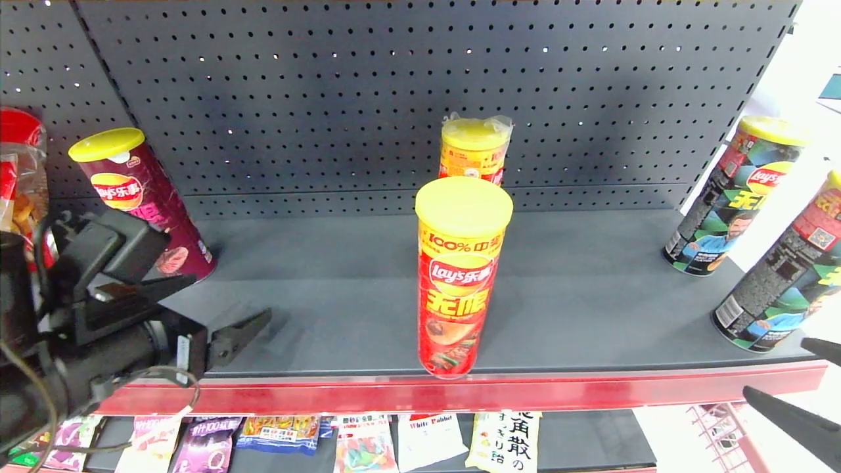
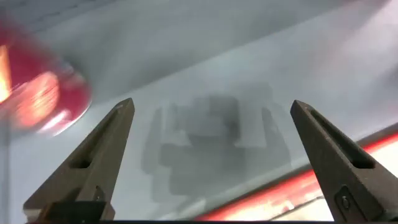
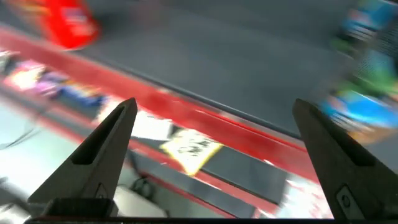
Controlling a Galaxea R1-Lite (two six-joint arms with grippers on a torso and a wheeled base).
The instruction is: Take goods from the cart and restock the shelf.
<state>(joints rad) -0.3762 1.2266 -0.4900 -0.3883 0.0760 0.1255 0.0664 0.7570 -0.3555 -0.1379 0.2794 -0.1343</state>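
My left end effector, fingers spread, hangs over the shelf beside a maroon can. A red can stands at the front edge, with a yellow can behind it. Two dark cans stand near my right end effector, its fingers also spread.

Red can, yellow lid; grey shelf.

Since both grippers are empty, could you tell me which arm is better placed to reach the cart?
Probably right: the right gripper, open, hangs beside the wire cart; the left gripper is over the shelf.
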